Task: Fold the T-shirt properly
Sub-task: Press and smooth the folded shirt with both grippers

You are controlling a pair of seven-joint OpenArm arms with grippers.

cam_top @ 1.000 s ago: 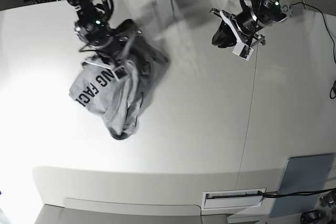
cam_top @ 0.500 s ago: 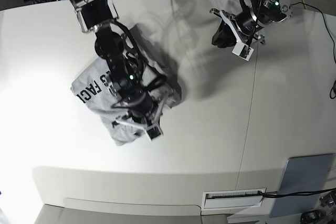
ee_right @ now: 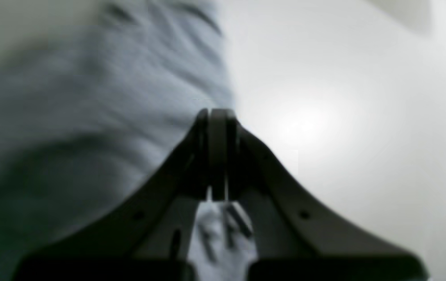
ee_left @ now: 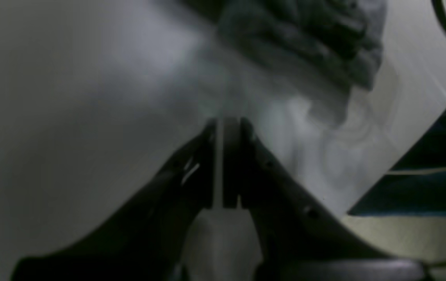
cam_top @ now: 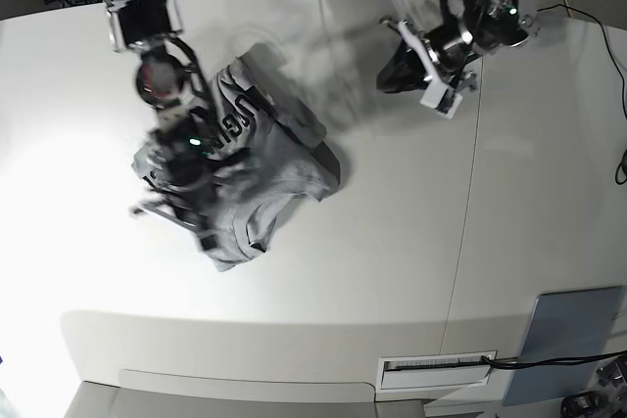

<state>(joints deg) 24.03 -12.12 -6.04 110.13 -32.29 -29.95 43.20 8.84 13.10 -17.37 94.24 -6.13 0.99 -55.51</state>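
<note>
Over there, the grey T-shirt [cam_top: 284,168] lies crumpled left of centre, black lettering partly showing. The right gripper [ee_right: 217,113], jaws closed, is over it, blurred; whether they touch, I can't tell. The left gripper [ee_left: 227,123] hangs at upper right, apart from the shirt, its jaws almost together with a narrow gap. A blue-grey panel [cam_top: 563,335] sits lower right.

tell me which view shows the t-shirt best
The base view: nearly the whole bunched t-shirt shows, though an arm covers part. The left wrist view catches just an edge; the right wrist view shows a blurred close-up.
</note>
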